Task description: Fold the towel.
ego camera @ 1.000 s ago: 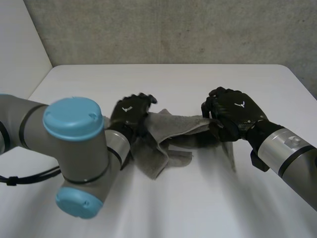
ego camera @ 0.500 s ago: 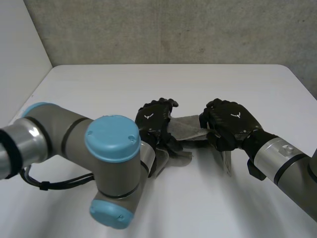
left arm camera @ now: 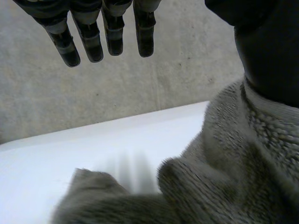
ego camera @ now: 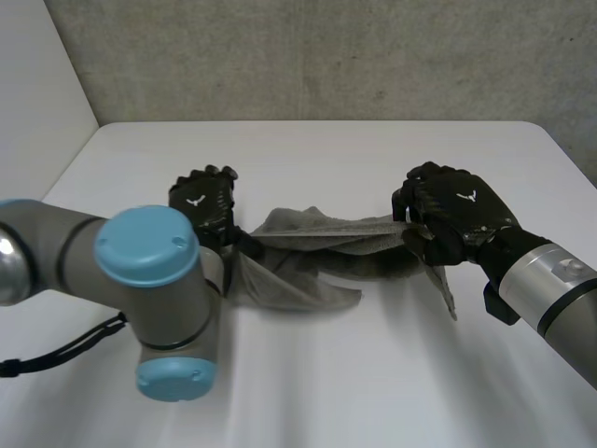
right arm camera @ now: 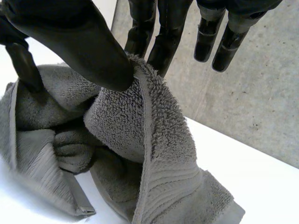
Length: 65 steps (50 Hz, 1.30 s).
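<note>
Where the head view looks down on the white table, we note the grey terry towel raised and drawn out between the two hands. A loose fold hangs toward the tabletop beside the left hand. The left hand is at one end of the cloth and the right hand at the other, back upward, with a short tail of towel hanging below it. The left arm's light-blue cap sits in the foreground. A grey concrete wall stands behind the table. How either hand grips cannot be read from here.

Left wrist view: the fingers are straight and spread, clear of the cloth, with wall and table behind them. The thumb is down on the towel's edge, and the cloth rises to it and hangs from there. We cannot see what the thumb presses against.

Right wrist view: the thumb clamps a thick folded edge of towel against two fingers behind it, a firm pinch. The other fingers are straight and touch nothing. Below the pinch the towel bunches in loops and reaches the table.
</note>
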Each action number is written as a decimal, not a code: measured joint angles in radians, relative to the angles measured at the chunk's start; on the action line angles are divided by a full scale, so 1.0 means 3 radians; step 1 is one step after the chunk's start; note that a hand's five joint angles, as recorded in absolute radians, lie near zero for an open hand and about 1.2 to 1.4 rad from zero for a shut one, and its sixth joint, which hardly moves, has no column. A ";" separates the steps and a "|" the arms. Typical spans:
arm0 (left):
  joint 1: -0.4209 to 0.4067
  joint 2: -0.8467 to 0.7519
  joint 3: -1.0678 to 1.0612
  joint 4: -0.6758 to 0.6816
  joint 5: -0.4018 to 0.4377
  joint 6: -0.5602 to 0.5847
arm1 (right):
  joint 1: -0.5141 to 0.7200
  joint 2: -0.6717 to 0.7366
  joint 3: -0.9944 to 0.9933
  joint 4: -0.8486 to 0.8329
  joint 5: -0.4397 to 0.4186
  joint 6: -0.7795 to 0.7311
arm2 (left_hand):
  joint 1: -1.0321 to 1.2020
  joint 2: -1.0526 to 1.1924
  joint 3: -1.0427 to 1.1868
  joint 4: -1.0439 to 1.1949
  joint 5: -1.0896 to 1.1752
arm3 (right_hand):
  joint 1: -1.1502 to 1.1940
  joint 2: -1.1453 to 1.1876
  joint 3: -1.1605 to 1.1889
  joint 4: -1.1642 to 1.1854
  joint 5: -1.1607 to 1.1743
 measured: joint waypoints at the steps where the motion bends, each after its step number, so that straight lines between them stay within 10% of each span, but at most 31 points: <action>1: 0.0021 0.0061 -0.0060 0.0005 0.0023 -0.0002 | 0.0002 -0.0011 0.0002 0.0002 -0.0002 0.0010 | 0.0020 0.0018 0.0000 0.0000 0.0040 | 0.0000 0.0000 0.0000 0.0000 0.0000; 12: 0.0105 0.0232 -0.0316 -0.0076 0.0734 0.0017 | 0.0046 0.0154 -0.0098 0.0026 -0.0049 0.0027 | 0.3497 0.3633 0.0000 0.0000 0.3534 | 0.0000 0.0030 0.0000 0.0000 0.0000; 28: 0.0648 0.0215 0.0902 -0.0332 0.1229 0.0648 | 0.0026 0.0757 -0.1826 0.0297 -0.0072 -0.0289 | 0.3504 0.3678 0.0000 0.0000 0.3574 | 0.0001 0.0030 0.0000 0.0000 0.0009; 36: 0.0659 0.0683 0.1425 0.0052 0.1515 0.0987 | 0.0037 0.0673 -0.2593 -0.0541 0.0218 -0.0321 | 0.3506 0.3678 0.0000 0.0000 0.3574 | 0.0001 0.0094 0.0000 0.0000 0.0009; 50: 0.0819 0.1443 -0.0520 0.0675 0.2144 0.1036 | -0.0031 0.0172 -0.1069 -0.0619 -0.0420 -0.0101 | 0.3505 0.3695 0.0000 0.0000 0.3636 | 0.0018 0.0093 0.0000 0.0000 0.0045; 65: 0.1128 0.0851 -0.1615 0.0653 0.2177 0.1709 | -0.0039 0.0139 0.0201 0.0175 -0.0558 -0.1390 | 0.3505 0.3696 0.0000 0.0000 0.3636 | 0.0027 0.0094 0.0000 0.0000 0.0045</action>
